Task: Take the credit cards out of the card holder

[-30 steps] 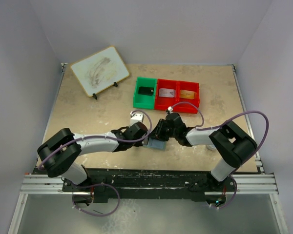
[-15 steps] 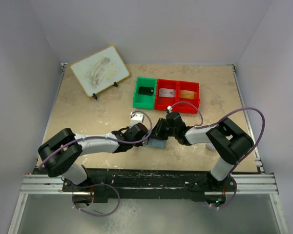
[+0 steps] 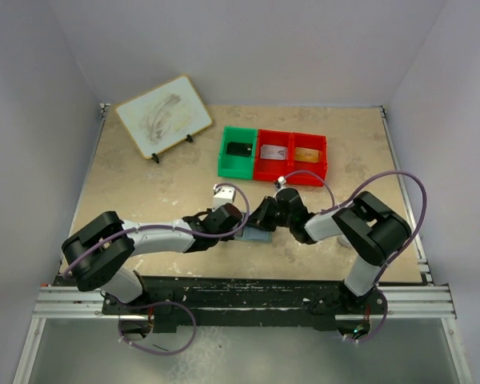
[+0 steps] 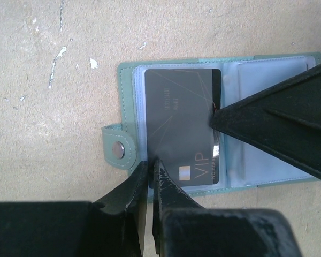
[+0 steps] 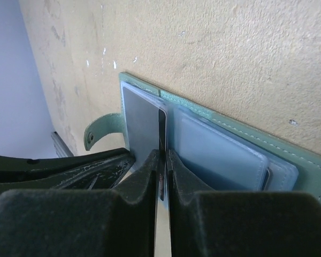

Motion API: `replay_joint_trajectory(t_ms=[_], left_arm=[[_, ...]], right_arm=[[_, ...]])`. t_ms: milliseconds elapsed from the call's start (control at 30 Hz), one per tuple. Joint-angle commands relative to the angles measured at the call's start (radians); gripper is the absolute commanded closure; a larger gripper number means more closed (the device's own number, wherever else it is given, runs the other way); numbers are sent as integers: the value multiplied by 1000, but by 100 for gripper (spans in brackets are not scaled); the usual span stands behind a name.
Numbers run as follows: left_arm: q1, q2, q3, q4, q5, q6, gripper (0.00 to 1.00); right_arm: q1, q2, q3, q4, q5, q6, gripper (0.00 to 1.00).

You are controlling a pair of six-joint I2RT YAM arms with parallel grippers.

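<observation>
The card holder (image 4: 267, 69) lies open on the table, grey-green rim, pale blue panels; from above it is a small patch (image 3: 258, 237) between the two wrists. A dark grey credit card (image 4: 182, 128) marked VIP sits in its left panel. My left gripper (image 4: 151, 166) is shut on the near left edge of the card holder, by the snap tab (image 4: 116, 150). My right gripper (image 5: 162, 155) is shut on the credit card's (image 5: 162, 128) inner edge, over the fold. In the left wrist view the right gripper's finger (image 4: 278, 128) shows as a black wedge at the card's right edge.
A green bin (image 3: 238, 162) and a two-part red bin (image 3: 292, 169) stand behind the arms, each part holding a card. A white board (image 3: 162, 116) on a stand leans at the back left. The table's near edge lies just below the card holder.
Both grippers have narrowed down, the left onto the holder's edge, the right onto the card's edge. Both wrists have stayed at about the same height over the card holder.
</observation>
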Motion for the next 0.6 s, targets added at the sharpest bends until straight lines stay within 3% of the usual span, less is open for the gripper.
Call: replay_joint_trajectory(t_ms=[0,133,233,567], left_arm=[[-17,30,-34,-6,85,-38,98],[-17,24,-44,1,85,-44,99],[-18,20,-48,6,88,-48,99],[-18,14,-48,10,88,-50,99]], right_arm=[[22,23,-42,168,-115,-5,87],[21,12,-58,230,-138,-5,81],[21,19,-18,147,-126,-24,79],[23,25,4,107,-111,-36,95]])
